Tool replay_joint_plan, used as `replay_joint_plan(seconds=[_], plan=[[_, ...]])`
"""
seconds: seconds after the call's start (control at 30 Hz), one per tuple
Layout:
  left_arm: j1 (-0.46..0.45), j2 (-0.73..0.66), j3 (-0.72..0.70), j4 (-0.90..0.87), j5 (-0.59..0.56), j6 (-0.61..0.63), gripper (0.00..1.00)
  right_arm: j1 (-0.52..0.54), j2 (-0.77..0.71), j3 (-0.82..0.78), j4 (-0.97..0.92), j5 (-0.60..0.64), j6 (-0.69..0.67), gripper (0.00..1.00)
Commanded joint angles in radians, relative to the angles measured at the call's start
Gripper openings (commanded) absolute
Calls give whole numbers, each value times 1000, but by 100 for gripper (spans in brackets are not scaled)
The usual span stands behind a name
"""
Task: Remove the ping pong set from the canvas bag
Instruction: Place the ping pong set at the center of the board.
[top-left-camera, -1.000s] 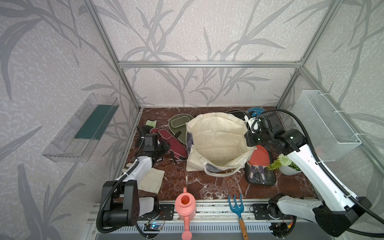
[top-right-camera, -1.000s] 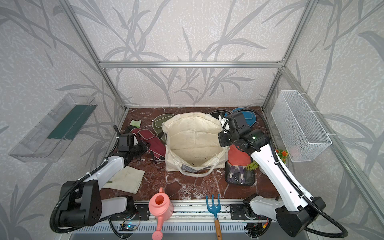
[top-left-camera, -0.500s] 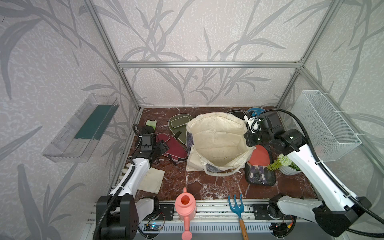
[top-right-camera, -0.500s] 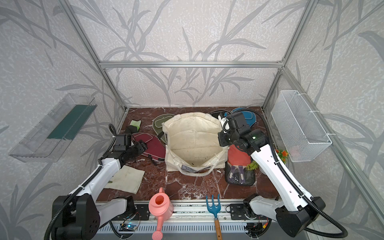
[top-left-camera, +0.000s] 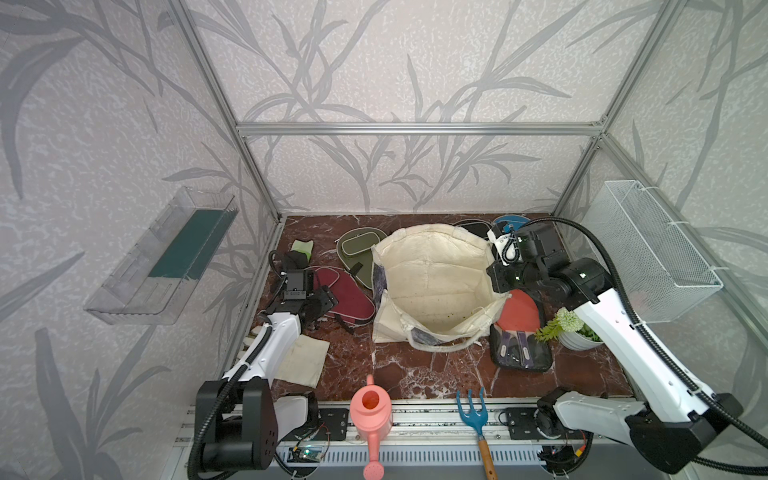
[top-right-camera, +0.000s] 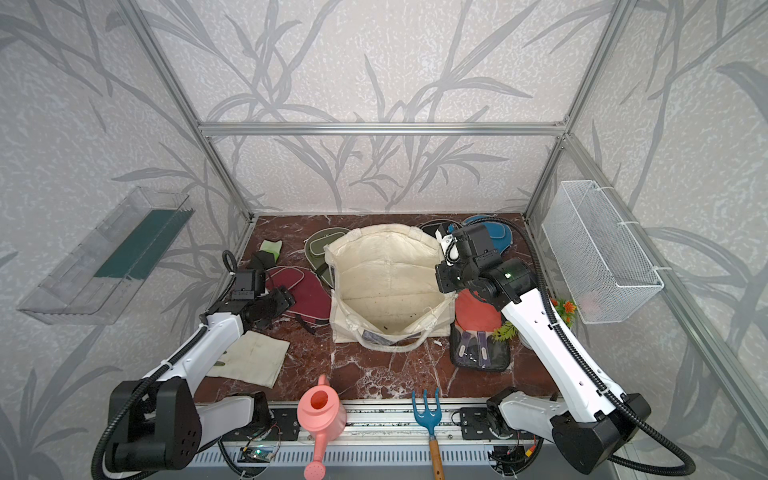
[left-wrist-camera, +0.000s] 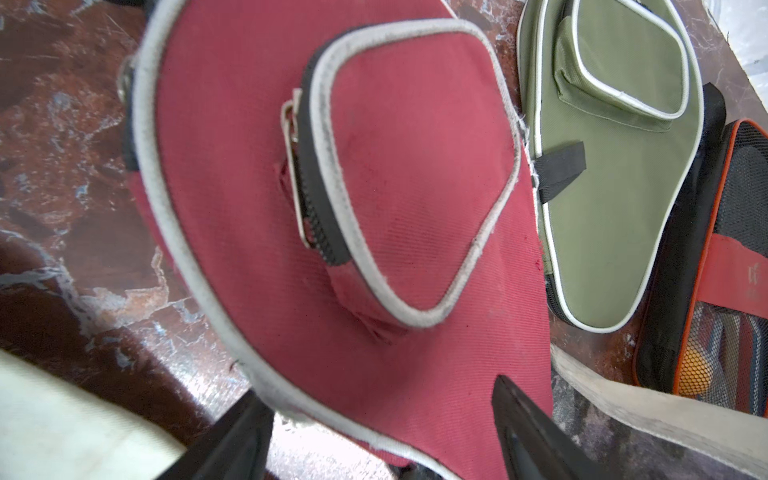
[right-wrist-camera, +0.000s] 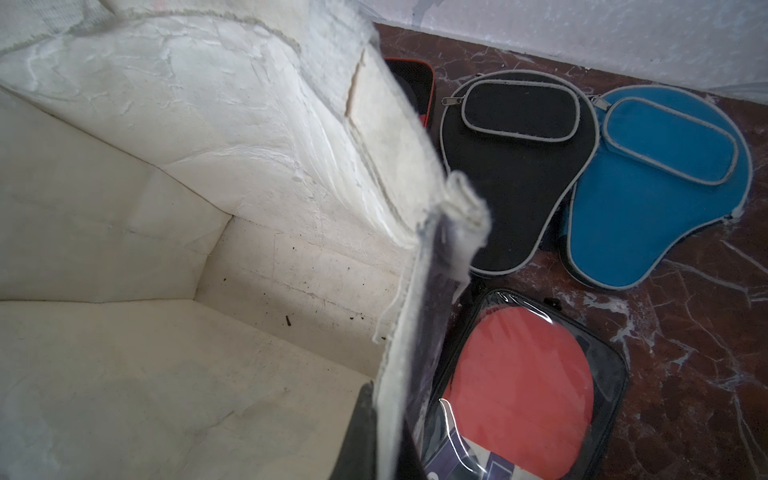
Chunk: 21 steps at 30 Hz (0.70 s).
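Observation:
The cream canvas bag (top-left-camera: 432, 282) (top-right-camera: 386, 282) stands open mid-table. Only bare lining shows inside it in the right wrist view. My right gripper (top-left-camera: 498, 292) (right-wrist-camera: 386, 419) is shut on the bag's right rim. The ping pong set lies around the bag: maroon case (top-left-camera: 347, 293) (left-wrist-camera: 374, 187), olive case (top-left-camera: 357, 253) (left-wrist-camera: 615, 166), black case (right-wrist-camera: 511, 174), blue case (right-wrist-camera: 656, 187), and a clear-fronted case with red paddles (top-left-camera: 519, 332) (right-wrist-camera: 519, 382). Just above the maroon case's narrow end hovers my left gripper (top-left-camera: 324, 300) (left-wrist-camera: 380, 415), open and holding nothing.
A beige cloth square (top-left-camera: 303, 360) lies by the left arm. A pink watering can (top-left-camera: 371, 409) and blue garden fork (top-left-camera: 478, 415) sit at the front edge. A potted plant (top-left-camera: 575, 332) stands right, under the wire basket (top-left-camera: 652, 249). An orange-trimmed mesh case (left-wrist-camera: 723, 257) lies beside the olive case.
My left gripper has opened and let go of the maroon case, which now lies on the table. The left arm stretched out, then drew back a little. The right arm kept still.

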Motion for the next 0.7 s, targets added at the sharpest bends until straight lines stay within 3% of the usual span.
replay_joint_plan(seconds=[0.0,0.17,0.33,0.43,0.47,0.5,0.63,0.67], plan=[[3,-4,-24,18,37,-12,82,-6,-19,-6,44,-8,-11,8],[3,-43,-34,-10,78,-17,82,-5,-21,-4,43,-10,-12,10],[4,-158,3,-128,19,14,85,-7,-25,-4,44,-16,-14,13],[1,-235,70,-181,-14,87,88,-7,-23,8,37,-25,-16,20],[1,-262,96,-181,-4,149,90,-7,-24,13,34,-26,-21,26],[1,-284,118,-183,-3,195,98,-7,-27,20,30,-27,-27,34],[0,-373,208,-173,-34,358,99,-11,-57,75,3,20,-68,100],[0,-389,228,-169,-54,395,99,-16,-72,90,0,33,-80,99]])
